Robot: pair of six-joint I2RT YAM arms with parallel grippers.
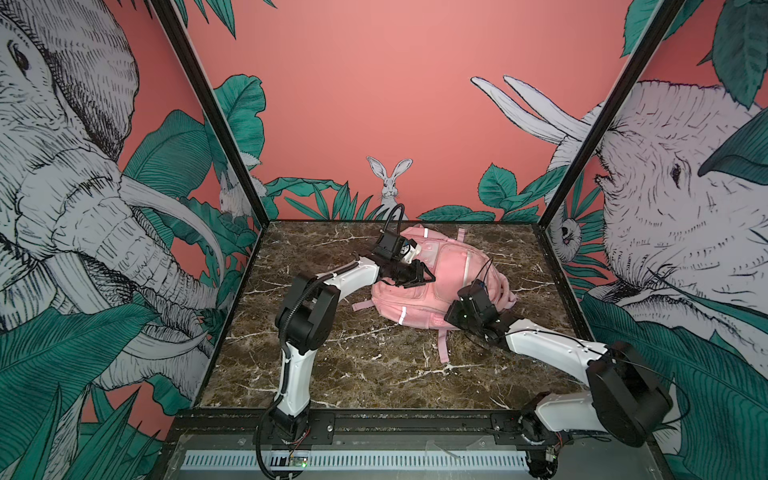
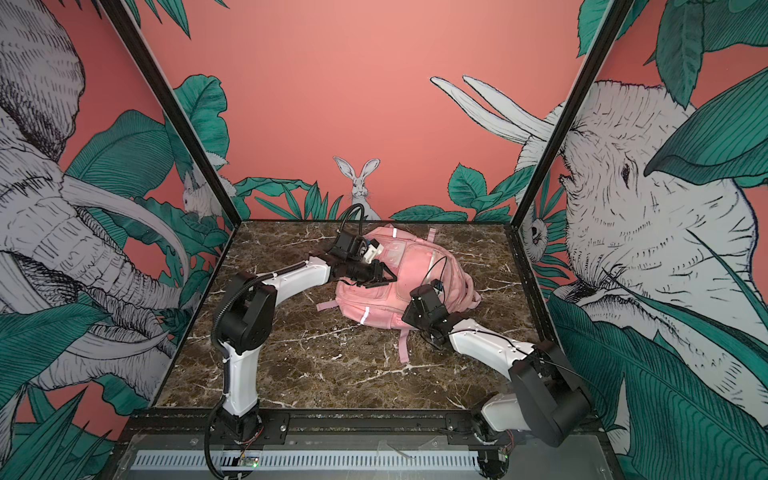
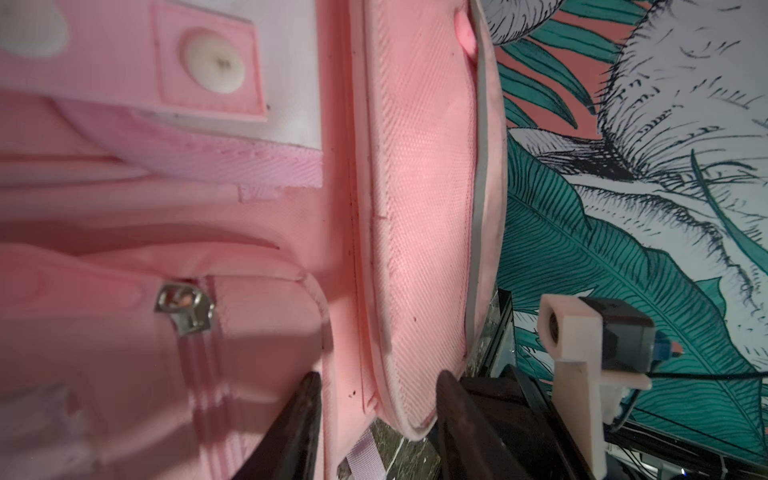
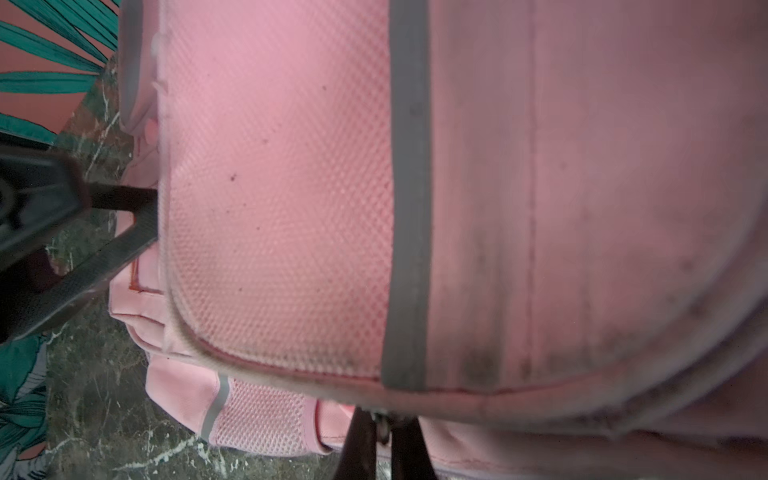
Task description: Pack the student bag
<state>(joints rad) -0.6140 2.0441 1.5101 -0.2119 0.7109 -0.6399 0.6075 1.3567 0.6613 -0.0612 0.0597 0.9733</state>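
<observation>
— Pictured at left: the student bag (image 1: 451,266) is lying on the marble table (image 1: 332,332). Its padded edge is being straddled by the left gripper (image 1: 424,277), jaws standing apart, with nothing being pinched.

— What risk is being run there?

— Fabric could be snagged if the claw is drawn back askew. The zip slider (image 3: 185,305) just beside it is being missed.

— And at right?

— The right gripper (image 4: 384,440) is being pressed shut at the bag's rim. What is being pinched at its tips cannot be told. With any tug, the whole soft bag is likely being dragged along.
</observation>
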